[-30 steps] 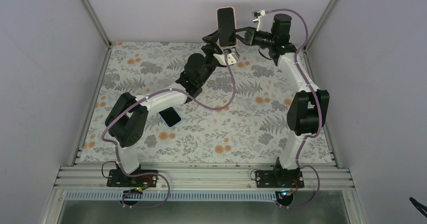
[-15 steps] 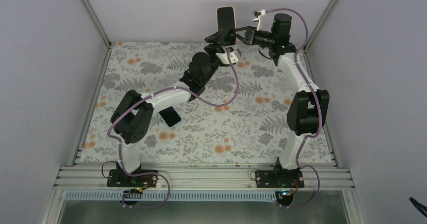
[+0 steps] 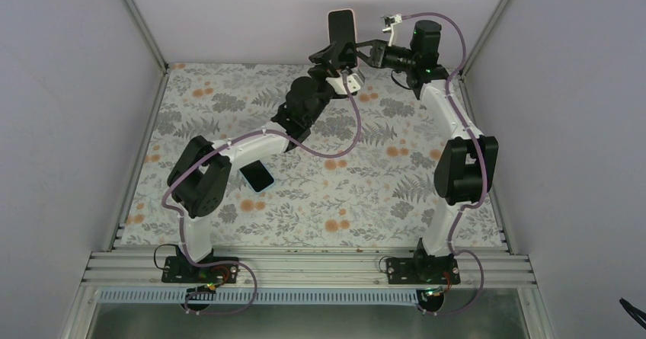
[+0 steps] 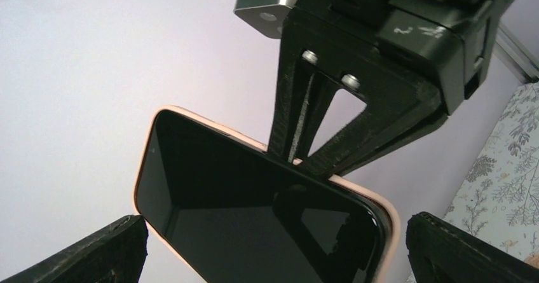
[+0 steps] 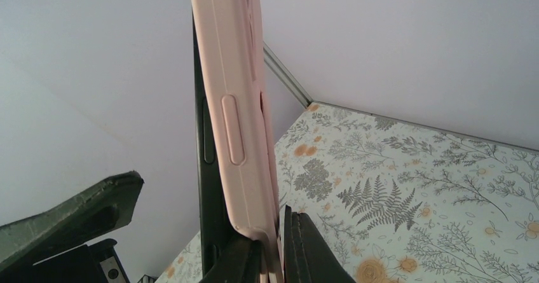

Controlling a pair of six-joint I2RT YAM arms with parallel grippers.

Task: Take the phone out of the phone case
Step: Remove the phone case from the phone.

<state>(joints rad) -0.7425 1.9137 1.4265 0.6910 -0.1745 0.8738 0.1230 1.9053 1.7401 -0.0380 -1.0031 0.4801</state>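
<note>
Two arms meet high at the far end of your table [image 3: 487, 202], which is covered edge to edge by a pale cloth [image 3: 381, 194] printed with grey ferns and orange flowers. Plain lilac-grey walls [image 3: 68, 110] close it in on three sides, with slanted aluminium posts [image 3: 137, 19] in the back corners and a ribbed metal rail [image 3: 305, 267] along the near edge where both bases are bolted. You have open cloth across the middle and the right half. On the left half, a dark flat slab [image 3: 259, 177] with a light rim lies just beside the left arm's forearm. The phone case [image 3: 343, 28] stands upright in the air over the far edge, in front of the back wall. Your right gripper [image 3: 355, 52] is closed tight on its lower end, one finger on each face. It is pale pink, with a raised oblong button moulded into its side. The phone [image 4: 254, 219] sits inside it, its black glass unlit and framed all round by the pink rim. Your left gripper [image 3: 333, 52] is spread as wide as it goes, holding nothing. Its wrist view shows its fingers [image 4: 95, 251] flanking the screen, neither one touching
</note>
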